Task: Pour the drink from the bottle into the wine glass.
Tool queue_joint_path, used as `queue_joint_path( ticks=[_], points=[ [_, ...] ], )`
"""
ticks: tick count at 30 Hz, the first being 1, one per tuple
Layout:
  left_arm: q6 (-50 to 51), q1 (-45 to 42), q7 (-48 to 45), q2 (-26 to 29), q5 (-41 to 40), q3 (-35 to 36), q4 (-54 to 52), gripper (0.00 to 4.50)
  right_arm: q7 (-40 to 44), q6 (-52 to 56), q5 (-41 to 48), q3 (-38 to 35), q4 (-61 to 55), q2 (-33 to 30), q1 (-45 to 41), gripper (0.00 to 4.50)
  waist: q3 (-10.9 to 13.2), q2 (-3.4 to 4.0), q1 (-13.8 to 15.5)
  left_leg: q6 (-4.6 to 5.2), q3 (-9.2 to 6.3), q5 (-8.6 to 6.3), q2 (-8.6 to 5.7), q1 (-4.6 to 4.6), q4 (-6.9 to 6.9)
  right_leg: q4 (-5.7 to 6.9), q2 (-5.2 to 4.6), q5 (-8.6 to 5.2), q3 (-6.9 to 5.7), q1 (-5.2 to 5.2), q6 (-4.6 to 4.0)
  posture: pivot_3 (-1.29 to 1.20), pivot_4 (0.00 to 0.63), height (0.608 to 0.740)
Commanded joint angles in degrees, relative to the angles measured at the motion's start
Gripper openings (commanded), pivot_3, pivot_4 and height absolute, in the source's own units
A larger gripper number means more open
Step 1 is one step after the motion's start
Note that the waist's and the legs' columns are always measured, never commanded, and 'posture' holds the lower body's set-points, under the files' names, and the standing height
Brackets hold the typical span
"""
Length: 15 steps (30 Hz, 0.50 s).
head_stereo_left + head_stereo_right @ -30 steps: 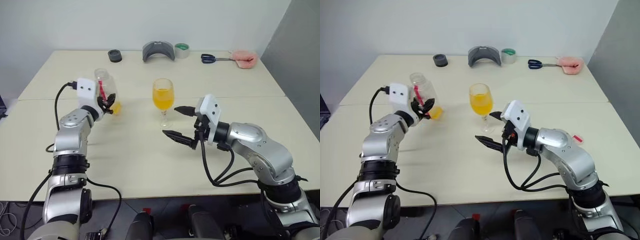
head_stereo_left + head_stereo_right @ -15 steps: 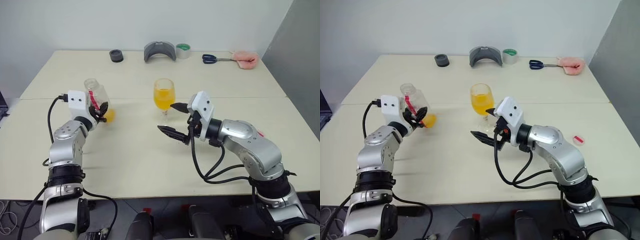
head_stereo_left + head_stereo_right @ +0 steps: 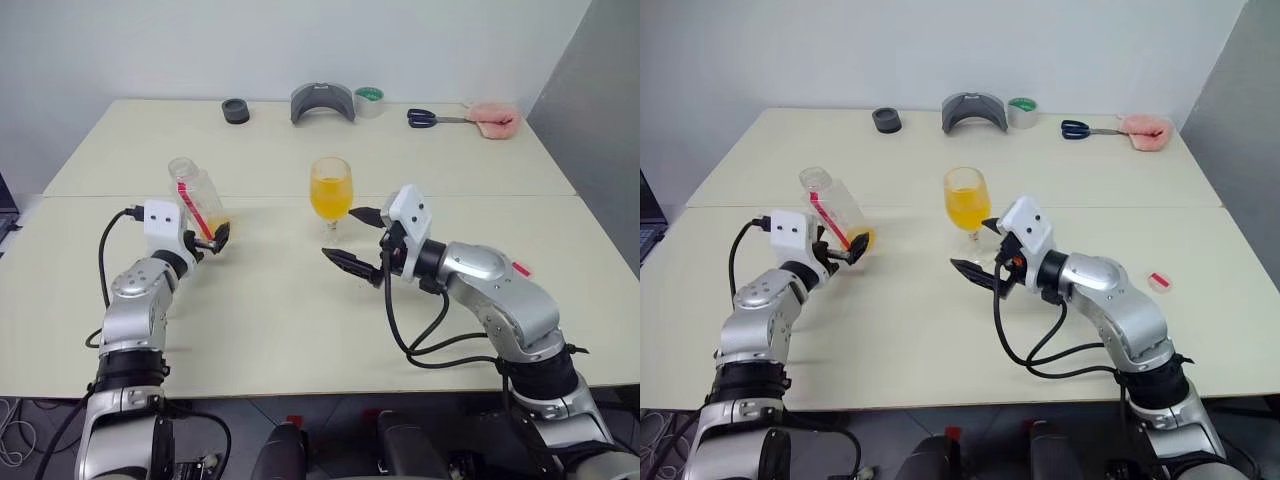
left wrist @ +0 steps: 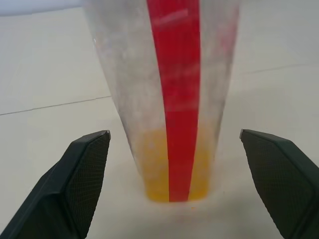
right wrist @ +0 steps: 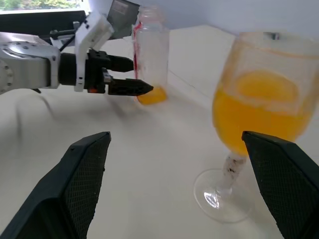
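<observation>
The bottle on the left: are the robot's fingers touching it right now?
Apart. In the left wrist view, the bottle stands on the table with bare tabletop showing between it and both black fingers of the left gripper.

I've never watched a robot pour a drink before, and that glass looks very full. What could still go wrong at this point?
1. The right gripper, open, sits close beside the wine glass, which is well filled with the drink on a thin stem; a nudge might tip it.
2. The bottle stands uncapped between the open fingers of the left gripper, a little drink left in it; a brush while pulling away could knock it over.
</observation>
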Motion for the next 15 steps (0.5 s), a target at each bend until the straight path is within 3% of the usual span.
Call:
queue_joint_path(
  ticks=[1,7,11,15],
  points=[
    [-2.51,3.09,0.87,-0.29,0.11,0.95,-5.72,4.49,-1.37,-5.53,-1.56,-2.93,-0.81,0.28,3.35,4.5,0.0,0.0,0.14,0.0,0.0,0.0,0.01,0.0,0.01,0.01,0.0,0.0,-0.01,0.0,0.0,0.0,0.15,0.74],
    [-1.7,10.59,5.63,-2.36,0.29,2.46,-15.8,4.49,-3.43,-13.07,-3.18,-7.08,-0.45,0.86,11.17,4.5,0.0,0.0,0.43,0.01,0.02,-0.01,0.05,0.0,0.0,-0.04,-0.03,0.0,0.01,0.03,0.01,0.0,0.15,0.74],
    [-0.9,15.69,5.48,-4.32,-2.23,3.43,-23.2,4.49,-9.25,-13.22,-0.52,-13.17,0.32,5.92,14.61,4.5,-0.01,-0.01,0.44,0.01,0.03,-0.01,0.11,0.03,-0.04,-0.05,-0.03,0.0,0.05,0.06,0.0,0.0,0.15,0.74],
    [-0.01,19.51,5.79,-5.58,-3.95,4.3,-28.5,4.49,-13.45,-19.02,-4.39,-13.8,0.73,9.28,17.21,4.5,-0.01,0.0,0.44,0.01,0.09,-0.02,0.09,0.05,-0.04,-0.05,0.0,0.0,0.05,0.08,0.01,0.0,0.15,0.74]
  ],
)
